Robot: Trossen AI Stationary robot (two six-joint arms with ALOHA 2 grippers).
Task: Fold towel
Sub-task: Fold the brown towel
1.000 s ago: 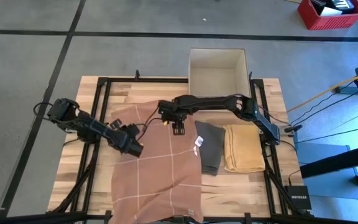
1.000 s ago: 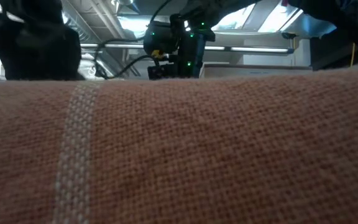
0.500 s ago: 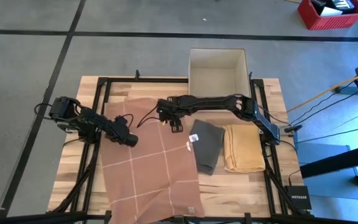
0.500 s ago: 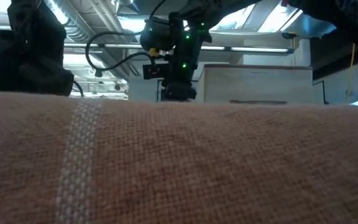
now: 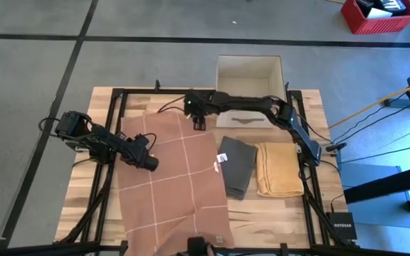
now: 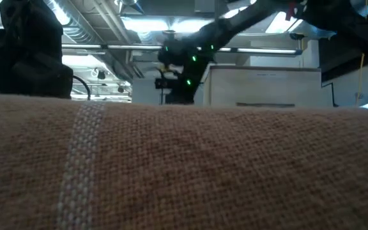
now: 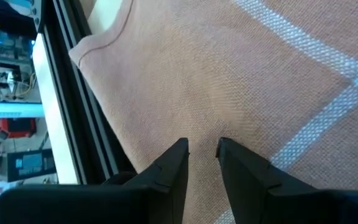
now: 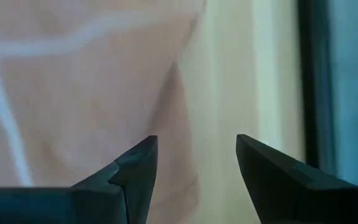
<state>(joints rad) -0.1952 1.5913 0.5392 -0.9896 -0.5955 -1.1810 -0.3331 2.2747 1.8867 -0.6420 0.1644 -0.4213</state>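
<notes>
One wooden counter [image 5: 312, 220] carries everything: a white box [image 5: 250, 82] at its far edge, then the brown towel [image 5: 169, 181] spread flat left of centre, beside folded grey [image 5: 236, 167] and yellow [image 5: 279, 169] cloths. The right hand [image 5: 198, 122] hovers released over the towel's far edge; the left hand [image 5: 150, 164], fingers [image 7: 169, 171] narrowly parted, sits over its left side, apparently pinching the fabric

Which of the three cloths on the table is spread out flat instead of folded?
The brown towel with pale grid lines, on the table's left half. The dark grey cloth and the yellow cloth beside it are folded.
</notes>
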